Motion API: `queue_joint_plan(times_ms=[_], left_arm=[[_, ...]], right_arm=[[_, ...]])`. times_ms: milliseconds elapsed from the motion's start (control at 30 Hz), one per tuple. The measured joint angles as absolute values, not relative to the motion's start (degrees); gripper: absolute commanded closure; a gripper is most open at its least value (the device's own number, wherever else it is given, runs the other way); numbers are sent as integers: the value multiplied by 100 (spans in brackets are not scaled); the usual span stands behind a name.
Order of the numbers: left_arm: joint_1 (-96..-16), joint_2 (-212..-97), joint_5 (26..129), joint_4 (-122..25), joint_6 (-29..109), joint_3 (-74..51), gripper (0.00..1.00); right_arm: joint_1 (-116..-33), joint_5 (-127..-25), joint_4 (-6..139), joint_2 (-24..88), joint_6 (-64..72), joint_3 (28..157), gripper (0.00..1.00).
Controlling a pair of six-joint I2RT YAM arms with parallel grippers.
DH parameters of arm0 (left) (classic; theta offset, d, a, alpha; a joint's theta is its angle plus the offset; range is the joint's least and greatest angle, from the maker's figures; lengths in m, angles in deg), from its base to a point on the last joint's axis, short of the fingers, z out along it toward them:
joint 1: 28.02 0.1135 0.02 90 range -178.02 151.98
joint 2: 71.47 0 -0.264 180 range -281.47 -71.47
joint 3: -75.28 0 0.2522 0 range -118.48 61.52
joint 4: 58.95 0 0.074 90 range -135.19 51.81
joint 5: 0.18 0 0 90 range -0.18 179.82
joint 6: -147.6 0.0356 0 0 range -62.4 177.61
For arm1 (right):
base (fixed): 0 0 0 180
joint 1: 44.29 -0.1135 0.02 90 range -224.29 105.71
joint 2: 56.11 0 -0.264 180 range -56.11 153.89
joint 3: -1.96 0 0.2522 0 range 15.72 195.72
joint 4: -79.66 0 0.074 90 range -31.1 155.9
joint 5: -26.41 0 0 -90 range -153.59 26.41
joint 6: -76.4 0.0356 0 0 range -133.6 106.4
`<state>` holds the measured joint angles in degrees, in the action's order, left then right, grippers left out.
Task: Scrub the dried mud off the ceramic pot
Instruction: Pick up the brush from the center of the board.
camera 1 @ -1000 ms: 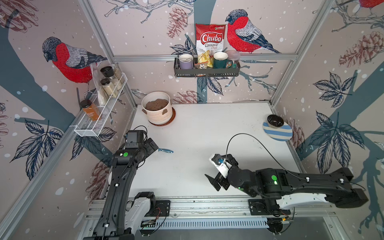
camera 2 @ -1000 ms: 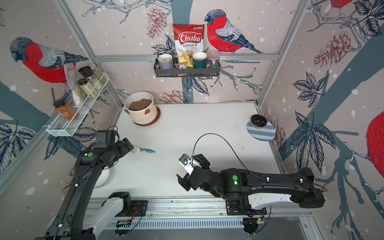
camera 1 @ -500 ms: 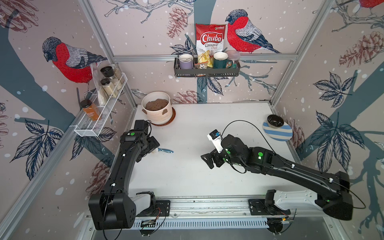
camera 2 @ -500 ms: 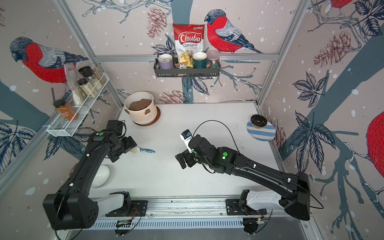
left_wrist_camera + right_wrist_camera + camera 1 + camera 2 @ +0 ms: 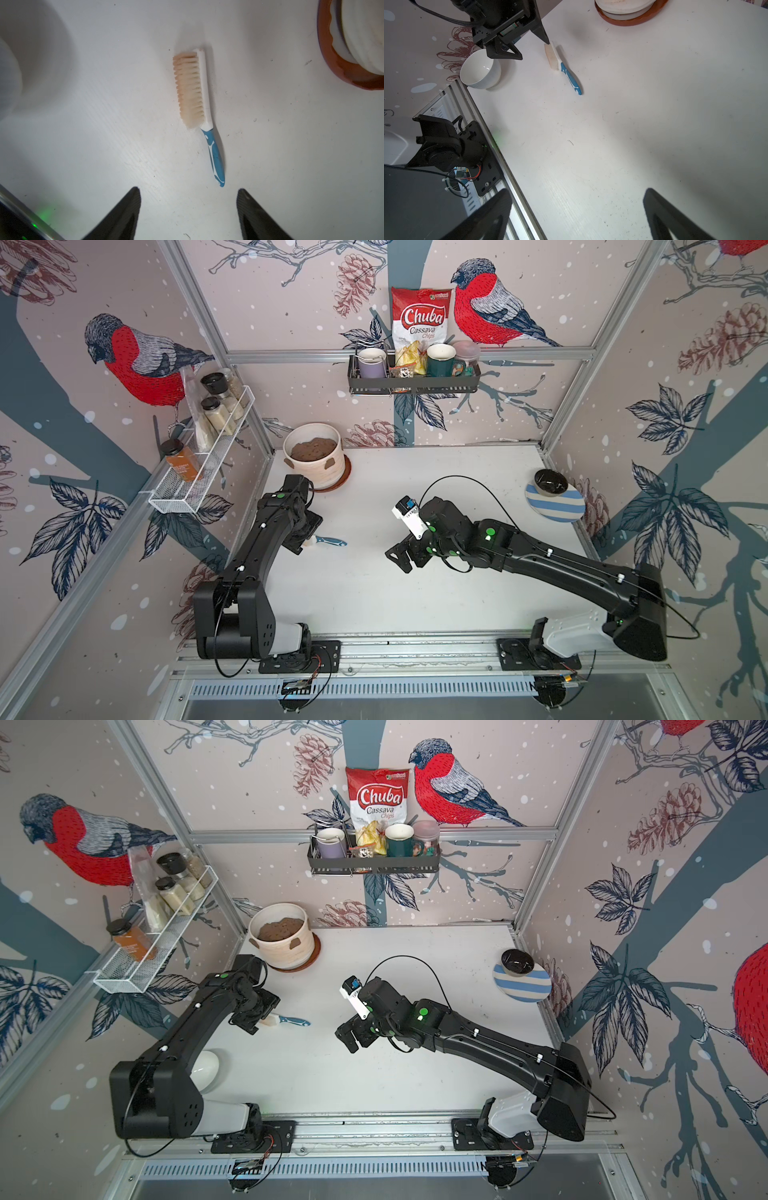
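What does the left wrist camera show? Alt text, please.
A scrubbing brush with a blue handle and pale bristles lies on the white table, ahead of the left gripper, its jaws open and empty. The ceramic pot on its brown saucer shows at the frame's edge.

Robot lab cell dressed up as a kitchen corner: aluminium frame (image 5: 291, 356) with bird-print wall panels (image 5: 291, 302), arms (image 5: 561, 572) bolted to a rail (image 5: 415, 649) at the white surface (image 5: 374, 593) edge, wall racks (image 5: 411, 385) holding spice jars (image 5: 218, 416), mugs (image 5: 441, 360), chips bag (image 5: 419, 323).
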<state>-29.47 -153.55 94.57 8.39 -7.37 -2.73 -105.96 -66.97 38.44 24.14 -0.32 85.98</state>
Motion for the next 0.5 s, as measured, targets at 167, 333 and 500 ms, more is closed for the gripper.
queue_joint_plan(times_ms=[167, 333, 500], left_arm=[[-3045, -15993, 9444, 616, -1195, -422, 30], [-3117, -16446, 9383, 433, -1523, -433, 36], [-3157, -16916, 9326, 332, -1672, -607, 41]], right_arm=[[-10426, -6815, 3925, 2410, -43, 8522, 0], [-10308, -6819, 3934, 2442, -91, 8543, 0], [-10358, -6939, 4034, 2589, -174, 8546, 0]])
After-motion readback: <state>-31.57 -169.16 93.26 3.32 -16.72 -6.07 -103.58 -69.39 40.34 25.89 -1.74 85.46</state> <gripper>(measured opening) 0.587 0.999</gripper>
